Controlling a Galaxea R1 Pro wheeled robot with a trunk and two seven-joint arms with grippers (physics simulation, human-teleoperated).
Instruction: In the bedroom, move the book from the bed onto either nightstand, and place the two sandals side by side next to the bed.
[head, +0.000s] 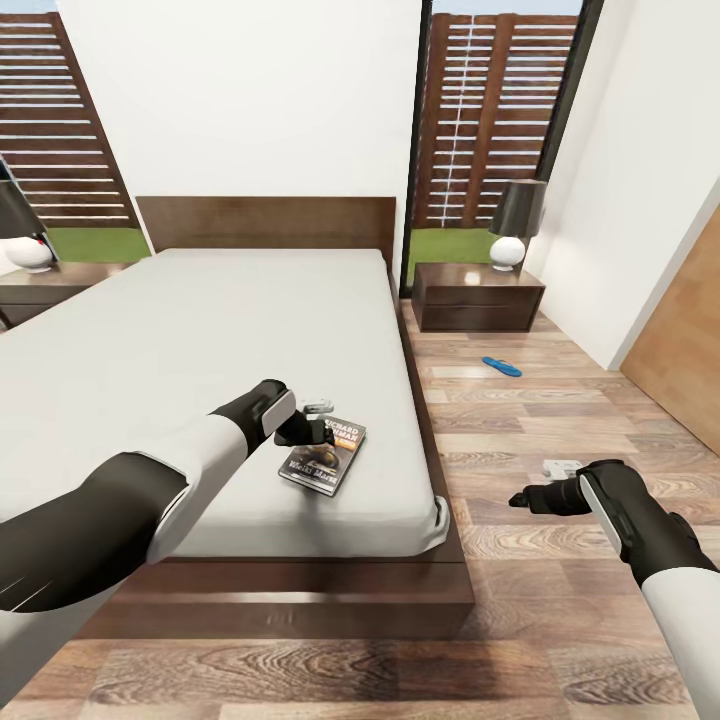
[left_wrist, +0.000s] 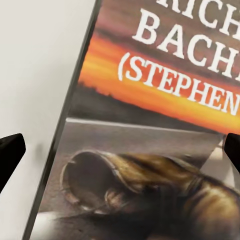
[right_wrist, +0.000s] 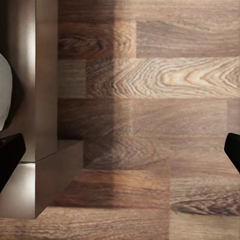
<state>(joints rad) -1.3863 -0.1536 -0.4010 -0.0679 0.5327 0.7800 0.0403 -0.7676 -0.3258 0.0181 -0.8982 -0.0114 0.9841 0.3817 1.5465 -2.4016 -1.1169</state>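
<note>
A dark nightstand (head: 45, 285) with a black-shaded lamp (head: 22, 232) stands at the far left of the white-walled bedroom, beside the bed (head: 200, 340), whose off-white mattress runs back to a brown headboard. The left arm reaches across the mattress, its left tool (head: 312, 418) poised directly above the book (head: 325, 455) — a thin paperback lying flat near the foot corner on the bed's right side. The left wrist camera shows the cover (left_wrist: 150, 115) close up, with white lettering, an orange band and a worn boot, while the two dark fingertips (left_wrist: 11, 152) sit spread wide at either side, gripping nothing. Past the bed's right edge, a second nightstand (head: 478, 295) carries another lamp (head: 515, 228) in front of the tall black-framed window. On the wood-plank floor (head: 520, 400) in front of it lies one blue sandal (head: 501, 366), well apart from the bed frame. At far right, the right tool (head: 528, 497) hangs over bare floor — its fingers parted and empty, the bed frame's corner (right_wrist: 40, 150) visible beneath in the right wrist view.
</note>
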